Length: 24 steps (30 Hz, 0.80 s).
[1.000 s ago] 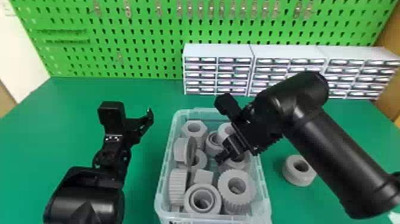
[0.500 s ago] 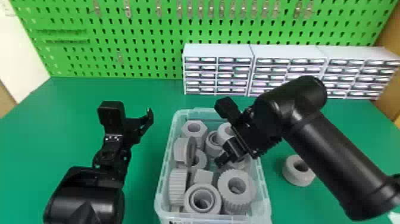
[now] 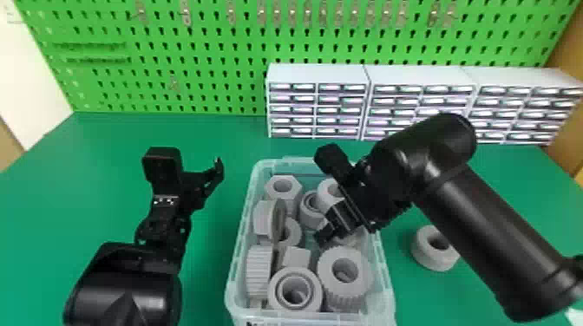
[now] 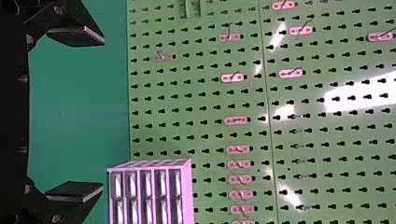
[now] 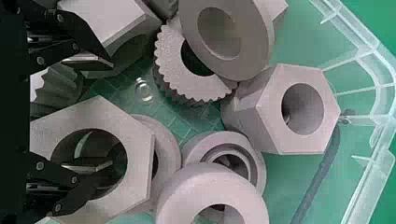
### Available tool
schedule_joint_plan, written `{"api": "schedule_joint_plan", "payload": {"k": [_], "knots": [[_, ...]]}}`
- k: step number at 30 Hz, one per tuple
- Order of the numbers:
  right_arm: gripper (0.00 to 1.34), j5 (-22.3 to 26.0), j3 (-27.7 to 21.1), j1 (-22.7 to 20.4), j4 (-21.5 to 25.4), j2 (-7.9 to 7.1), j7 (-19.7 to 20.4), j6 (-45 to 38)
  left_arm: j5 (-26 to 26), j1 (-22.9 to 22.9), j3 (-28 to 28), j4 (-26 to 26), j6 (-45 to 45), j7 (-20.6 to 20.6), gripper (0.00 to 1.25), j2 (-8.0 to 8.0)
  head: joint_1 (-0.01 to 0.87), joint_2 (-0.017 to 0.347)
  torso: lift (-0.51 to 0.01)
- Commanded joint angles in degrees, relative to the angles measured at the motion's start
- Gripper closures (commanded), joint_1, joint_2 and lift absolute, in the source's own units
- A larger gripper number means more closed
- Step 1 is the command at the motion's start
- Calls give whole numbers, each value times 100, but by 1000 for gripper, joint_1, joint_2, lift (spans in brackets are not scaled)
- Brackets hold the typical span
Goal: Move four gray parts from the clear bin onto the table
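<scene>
Right wrist view: we enter the right gripper [image 5: 112, 115], fingers apart, low over gray parts in the clear bin [image 5: 386, 93]; one finger crosses the hole of a hex nut [image 5: 140, 154], presumably to pinch its wall, though we cannot tell whether it touches. Left wrist view: left gripper [image 4: 100, 114], fingers apart, nothing between them; parked left of the bin, we judge, to leave the other arm room. Head view: bin set between the arms, likely for easy reach, its parts heaped; one gray ring [image 3: 419, 251] on the table just right of it, probably the first of four, leaving three by our count. Surface: green table [image 3: 104, 195]. Room: drawer cabinets [image 3: 316, 73] far, centre to right; green pegboard [image 3: 208, 78] behind.
</scene>
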<state>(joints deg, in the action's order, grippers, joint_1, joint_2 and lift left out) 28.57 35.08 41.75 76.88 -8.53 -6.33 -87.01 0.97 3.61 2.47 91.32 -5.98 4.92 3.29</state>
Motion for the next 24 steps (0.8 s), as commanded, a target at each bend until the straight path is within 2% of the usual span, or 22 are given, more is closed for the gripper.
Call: {"api": "schedule_joint_plan", "payload": {"k": [1, 5, 7, 16, 24], "knots": [[541, 8, 7, 0, -23, 0, 0, 0, 0, 8, -1, 0, 0, 0, 180, 5, 693, 72, -52], [555, 8, 16, 9, -32, 0, 0, 0, 0, 8, -1, 0, 0, 0, 180, -4, 693, 72, -52], [610, 8, 25, 18, -50, 0, 0, 0, 0, 8, -1, 0, 0, 0, 180, -4, 693, 72, -52], [995, -1, 77, 53, -59, 0, 0, 35, 0, 0, -18, 0, 0, 0, 180, 5, 693, 72, -52], [1016, -1, 86, 62, -59, 0, 0, 35, 0, 0, -18, 0, 0, 0, 180, 5, 693, 72, -52]]}}
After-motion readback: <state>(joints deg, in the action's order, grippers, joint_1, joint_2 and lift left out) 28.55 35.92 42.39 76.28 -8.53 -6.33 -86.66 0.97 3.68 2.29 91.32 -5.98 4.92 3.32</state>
